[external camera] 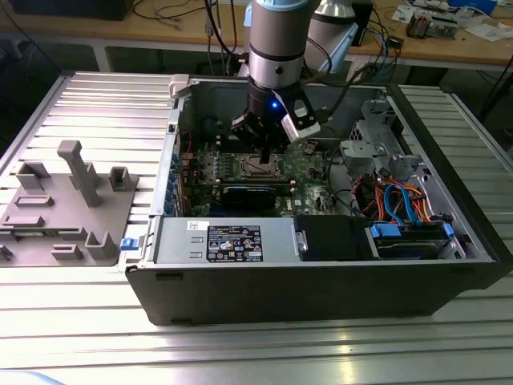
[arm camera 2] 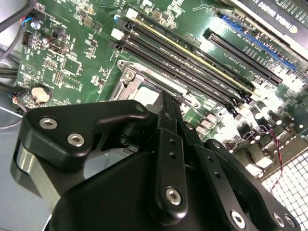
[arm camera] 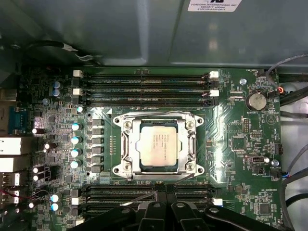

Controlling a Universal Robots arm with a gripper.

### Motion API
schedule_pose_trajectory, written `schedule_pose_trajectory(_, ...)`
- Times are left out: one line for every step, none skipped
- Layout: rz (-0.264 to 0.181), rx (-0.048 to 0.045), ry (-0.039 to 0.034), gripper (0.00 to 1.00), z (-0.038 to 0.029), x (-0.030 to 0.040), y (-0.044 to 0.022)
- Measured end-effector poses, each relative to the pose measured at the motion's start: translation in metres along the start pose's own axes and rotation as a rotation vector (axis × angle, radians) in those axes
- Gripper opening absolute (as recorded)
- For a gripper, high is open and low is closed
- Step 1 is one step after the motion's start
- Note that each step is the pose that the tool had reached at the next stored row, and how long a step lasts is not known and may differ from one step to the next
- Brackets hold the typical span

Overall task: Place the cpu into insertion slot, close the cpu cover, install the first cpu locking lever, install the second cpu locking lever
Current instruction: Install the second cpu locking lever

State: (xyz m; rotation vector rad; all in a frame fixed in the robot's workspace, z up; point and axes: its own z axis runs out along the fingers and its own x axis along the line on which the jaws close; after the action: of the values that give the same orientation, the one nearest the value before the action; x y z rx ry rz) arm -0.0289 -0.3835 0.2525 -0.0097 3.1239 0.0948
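Observation:
The cpu (arm camera: 159,144), a silver-grey square, lies flat in the insertion slot (arm camera: 122,169) on the green motherboard (arm camera: 240,144). The silvery cpu cover (arm camera: 192,144) lies down around it, and the chip shows through its window. A thin metal lever (arm camera: 139,197) slants up from the socket's edge toward my fingers. My gripper (arm camera: 161,195) hangs just beside that edge of the socket, fingers together, with nothing seen between them. In the second wrist view the gripper (arm camera 2: 166,106) points down next to the cpu (arm camera 2: 144,94). In the exterior view the gripper (external camera: 264,154) sits low inside the open case, over the socket (external camera: 255,165).
Black memory slots (arm camera: 144,89) flank the socket on two sides. A black card (external camera: 248,195), a drive cage with blue and orange cables (external camera: 401,200) and the case walls (external camera: 172,160) hem the arm in. A grey fixture tray (external camera: 68,204) stands at the exterior view's left.

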Motion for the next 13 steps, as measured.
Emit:
schedule_pose_trajectory(0.0,-0.0021,0.0017,0.11,0.0007,0.0,-0.0015)
schedule_pose_trajectory(0.0,-0.0059,0.003,0.11,0.0013,0.0,-0.0033)
schedule_pose_trajectory(0.0,-0.0103,0.0038,0.11,0.0019,0.0001,-0.0051)
schedule_pose_trajectory(0.0,-0.0188,0.0042,0.11,0.003,0.0001,-0.0075)
schedule_pose_trajectory(0.0,-0.0263,0.0044,0.11,0.0043,0.0001,-0.0092)
schedule_pose_trajectory(0.0,-0.0309,0.005,0.11,0.0059,0.0005,-0.0104)
schedule_pose_trajectory(0.0,-0.0356,0.0057,0.11,0.008,0.0022,-0.0111)
schedule_pose_trajectory(0.0,-0.0387,0.0059,0.11,0.0094,0.0047,-0.0116)
schedule_pose_trajectory(0.0,-0.0415,0.006,0.11,0.0105,0.0073,-0.0122)
schedule_pose_trajectory(0.0,-0.0442,0.0063,0.11,0.0115,0.0098,-0.0126)
schedule_pose_trajectory(0.0,-0.046,0.0066,0.11,0.012,0.0113,-0.0129)
schedule_pose_trajectory(0.0,-0.0479,0.0068,0.11,0.0125,0.013,-0.0131)
schedule_pose_trajectory(0.0,-0.052,0.0073,0.11,0.0131,0.0153,-0.0136)
